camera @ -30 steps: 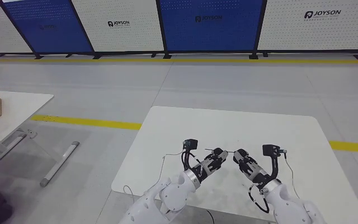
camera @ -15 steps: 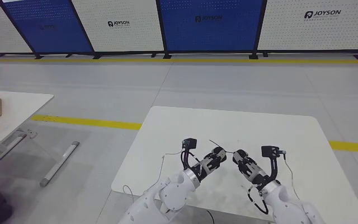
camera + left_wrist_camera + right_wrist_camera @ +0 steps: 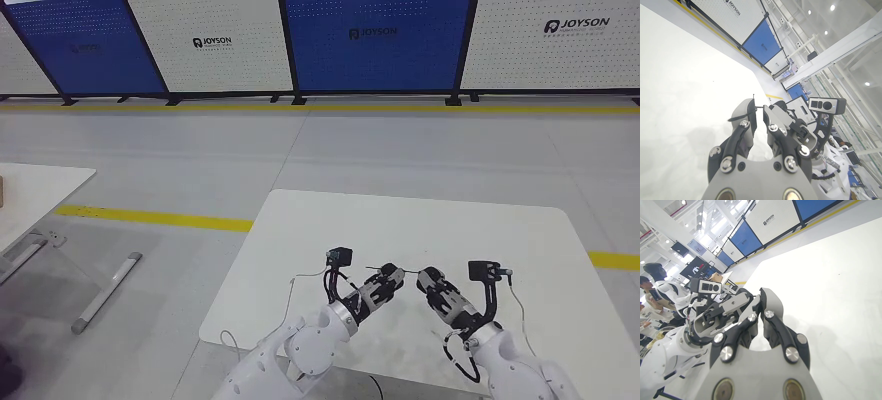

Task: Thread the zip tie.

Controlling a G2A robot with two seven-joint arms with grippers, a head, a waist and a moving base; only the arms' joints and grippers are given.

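From the top view, both arms sit over the near part of the white table (image 3: 300, 230). The left gripper (image 3: 388, 281) and right gripper (image 3: 431, 281) face each other tip to tip, just apart. The zip tie (image 3: 375, 267) shows as a thin black line off the table, at the left gripper's tips. I see no closed loop, so I judge the tie picked up and presented, with the threading itself not yet done.

In the left wrist view, my left fingers (image 3: 751, 113) are nearly closed, with a narrow slot between the pads. The strap (image 3: 742, 115) runs across one finger and into the slot at the tips, so it looks pinched there. A thin stretch carries on towards the other gripper, close behind.

In the right wrist view, the right gripper's (image 3: 760, 303) pads are pressed together. I cannot tell whether they hold any part of the tie.

Blue and white panels (image 3: 380, 45) stand well behind. What hampers me is the grippers themselves, which crowd and hide the tie's head.
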